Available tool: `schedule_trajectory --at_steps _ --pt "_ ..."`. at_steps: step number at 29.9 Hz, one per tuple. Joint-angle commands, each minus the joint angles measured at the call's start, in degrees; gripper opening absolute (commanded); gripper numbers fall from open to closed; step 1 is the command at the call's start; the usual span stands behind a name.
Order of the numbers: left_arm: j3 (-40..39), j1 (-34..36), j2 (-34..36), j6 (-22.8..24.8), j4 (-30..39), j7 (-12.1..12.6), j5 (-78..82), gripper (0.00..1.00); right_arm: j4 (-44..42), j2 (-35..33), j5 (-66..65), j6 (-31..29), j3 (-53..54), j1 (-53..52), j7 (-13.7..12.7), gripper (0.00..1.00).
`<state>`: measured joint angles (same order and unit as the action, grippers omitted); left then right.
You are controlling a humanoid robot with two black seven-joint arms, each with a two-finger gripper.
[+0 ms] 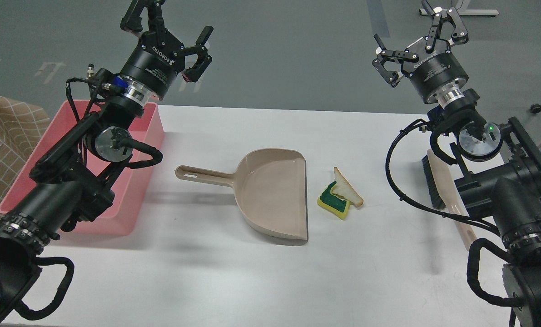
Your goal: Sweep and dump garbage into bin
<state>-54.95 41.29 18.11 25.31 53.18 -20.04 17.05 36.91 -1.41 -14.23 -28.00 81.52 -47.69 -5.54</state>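
The garbage lies on the white table right of centre: a yellow sponge with its green face up, and a triangular white bread slice leaning on it. A beige dustpan rests just left of them, mouth toward them, handle pointing left. The pink bin stands at the table's left end, partly behind my left arm. My left gripper hangs high above the bin's far corner, open and empty. My right gripper is raised past the far right table edge, also open and empty.
A beige brush with dark bristles lies at the right edge, partly hidden by my right arm. A checked tan cloth sits left of the bin. Grey floor lies beyond the table.
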Motion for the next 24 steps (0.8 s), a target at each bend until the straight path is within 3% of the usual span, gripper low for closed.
schedule_trajectory --at_steps 1,24 --pt "0.1 0.1 0.0 -0.3 0.0 -0.4 0.0 0.98 0.1 0.1 0.1 0.0 -0.6 -0.1 0.0 1.0" --pt "-0.1 0.4 0.0 -0.3 0.0 -0.1 0.0 0.98 0.5 0.0 0.3 0.0 -0.6 -0.1 0.0 1.0"
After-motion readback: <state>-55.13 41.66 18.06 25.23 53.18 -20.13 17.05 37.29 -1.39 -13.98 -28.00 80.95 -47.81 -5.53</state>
